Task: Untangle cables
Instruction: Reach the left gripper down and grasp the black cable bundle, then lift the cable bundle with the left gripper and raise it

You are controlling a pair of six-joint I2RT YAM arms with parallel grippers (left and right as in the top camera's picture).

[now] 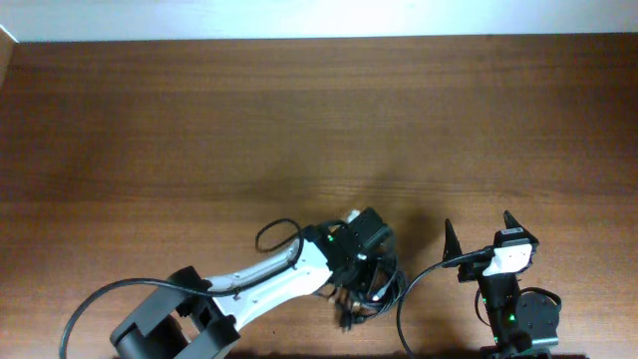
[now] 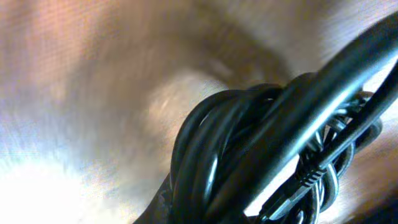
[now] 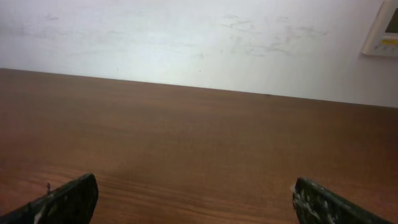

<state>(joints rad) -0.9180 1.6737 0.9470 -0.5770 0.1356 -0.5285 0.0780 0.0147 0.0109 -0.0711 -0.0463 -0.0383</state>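
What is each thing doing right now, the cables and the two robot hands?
cables, bunched in one tangled black bundle, close up to the left wrist camera.
left gripper, down at the bundle; jaws shut on the cables.
right gripper, open wide, holding nothing.

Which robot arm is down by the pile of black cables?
The left one. The left end effector is down at the bunched black cables; the right end effector stands apart, open, holding nothing.

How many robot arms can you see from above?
2. The left arm reaches over the bunched cables near the front edge; the right arm stands apart to its right.
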